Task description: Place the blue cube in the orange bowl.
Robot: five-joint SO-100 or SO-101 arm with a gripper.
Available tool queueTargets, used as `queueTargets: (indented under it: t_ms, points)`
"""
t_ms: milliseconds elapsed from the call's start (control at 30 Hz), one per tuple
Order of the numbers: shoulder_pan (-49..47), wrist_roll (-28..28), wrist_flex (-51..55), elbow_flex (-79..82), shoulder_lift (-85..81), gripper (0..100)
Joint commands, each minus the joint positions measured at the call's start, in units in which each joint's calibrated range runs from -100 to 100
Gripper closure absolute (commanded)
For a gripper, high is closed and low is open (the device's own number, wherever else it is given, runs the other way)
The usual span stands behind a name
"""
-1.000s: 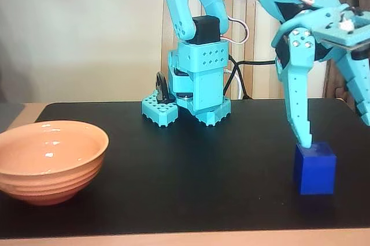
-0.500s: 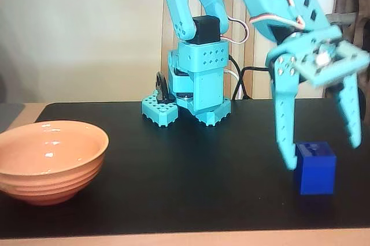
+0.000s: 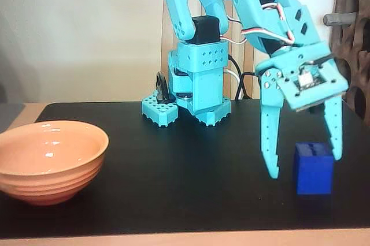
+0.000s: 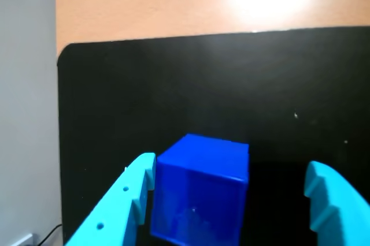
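Observation:
The blue cube stands on the black mat at the right of the fixed view. My turquoise gripper is open and lowered over it, one finger on each side. In the wrist view the cube sits between the fingers, close to the left finger and apart from the right one. The gripper holds nothing. The orange bowl stands empty at the far left of the mat in the fixed view. It is out of the wrist view.
The arm's turquoise base is clamped at the back middle of the black mat. A dark carved panel stands at the back right. The mat's front edge meets a tan table strip.

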Motion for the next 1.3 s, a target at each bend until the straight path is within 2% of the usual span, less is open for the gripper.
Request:
queueTargets:
  t_ms: [0, 333, 800, 1033, 1267]
  points:
    - [0.39, -1.04, -2.06, 0.91, -3.27, 71]
    - [-2.12, -0.99, -8.68, 2.27, 0.9, 71]
    - [-2.32, -0.83, -7.81, 2.63, -2.25, 75]
    - [-2.42, -0.73, -7.81, 2.63, -2.25, 88]
    - [-2.02, -0.67, -7.81, 2.63, -2.33, 90]
